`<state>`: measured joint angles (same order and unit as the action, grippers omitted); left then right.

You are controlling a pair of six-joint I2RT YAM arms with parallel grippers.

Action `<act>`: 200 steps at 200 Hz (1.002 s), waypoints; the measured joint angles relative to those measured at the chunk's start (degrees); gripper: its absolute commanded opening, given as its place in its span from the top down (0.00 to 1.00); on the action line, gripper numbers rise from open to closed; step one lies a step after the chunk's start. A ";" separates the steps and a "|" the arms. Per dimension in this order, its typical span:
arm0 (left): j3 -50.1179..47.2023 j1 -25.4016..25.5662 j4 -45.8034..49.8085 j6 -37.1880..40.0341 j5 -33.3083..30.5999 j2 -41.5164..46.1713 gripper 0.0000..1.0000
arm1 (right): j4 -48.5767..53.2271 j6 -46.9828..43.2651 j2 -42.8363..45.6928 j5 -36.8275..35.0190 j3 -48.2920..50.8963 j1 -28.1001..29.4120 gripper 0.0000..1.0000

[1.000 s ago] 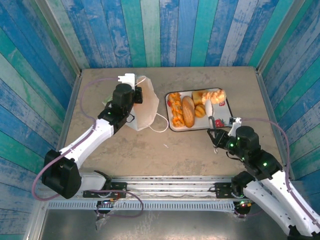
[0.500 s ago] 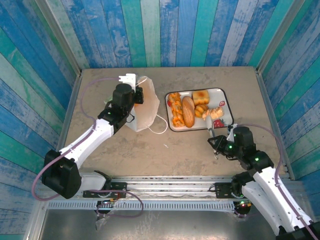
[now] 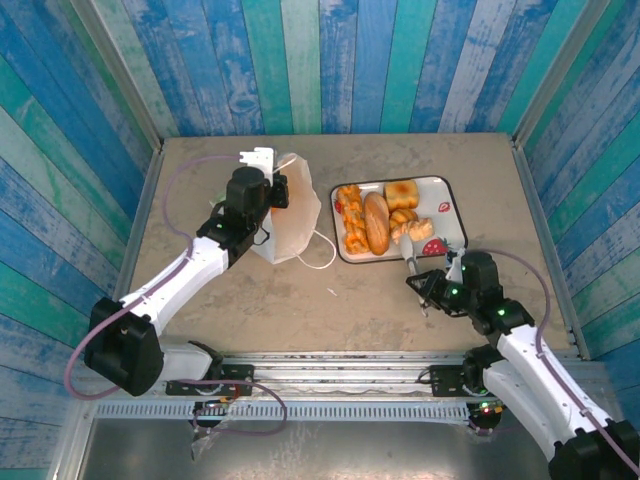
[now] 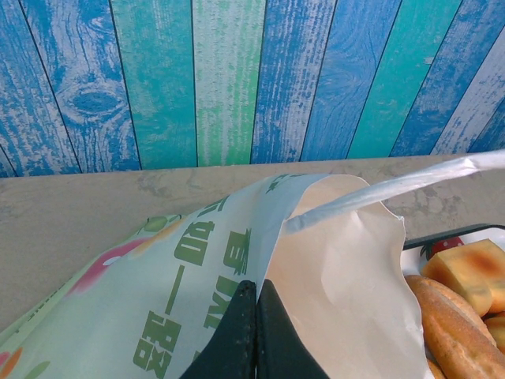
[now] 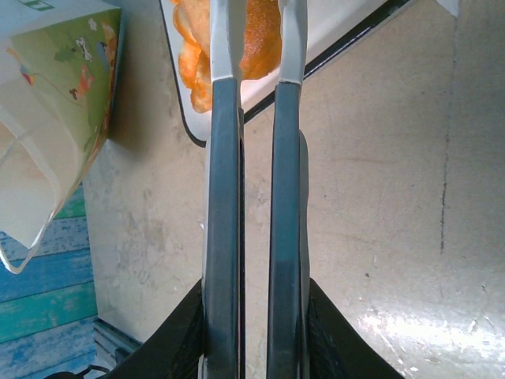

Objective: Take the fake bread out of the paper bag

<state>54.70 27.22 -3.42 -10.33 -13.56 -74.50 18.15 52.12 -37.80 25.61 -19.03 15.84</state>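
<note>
The white paper bag (image 3: 291, 216) stands left of centre, mouth turned toward the tray; green lettering shows on it (image 4: 197, 260). My left gripper (image 3: 271, 193) is shut on the bag's upper rim, jaws pinching the paper (image 4: 256, 304). Several fake bread pieces lie on the tray: an oval loaf (image 3: 376, 222), a square bun (image 3: 401, 193), orange croissant-like pieces (image 3: 350, 226) and a small piece (image 3: 416, 229). My right gripper (image 3: 432, 286) is shut on metal tongs (image 3: 411, 260), whose tips reach the tray's near edge over orange bread (image 5: 260, 39). A piece of bread is between the tong arms (image 5: 252, 158).
The white strawberry-print tray (image 3: 447, 199) sits right of the bag, its black rim (image 5: 339, 55) near the tongs. The bag's loop handle (image 3: 322, 250) lies on the tan table. Blue and green plank walls close in the back and both sides.
The tongs carried a bread piece over the tray's far right, dropped it onto the tray, then drew back toward the near side empty. The left gripper and the bag stayed put.
</note>
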 measured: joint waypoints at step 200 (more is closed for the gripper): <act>0.00 0.00 -0.02 -0.04 0.61 0.00 1.00 | 2.80 -0.74 -4.70 0.33 -0.28 -1.46 0.57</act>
<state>54.70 27.22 -3.44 -10.37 -12.95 -74.50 20.95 51.37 -42.50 25.93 -19.31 14.37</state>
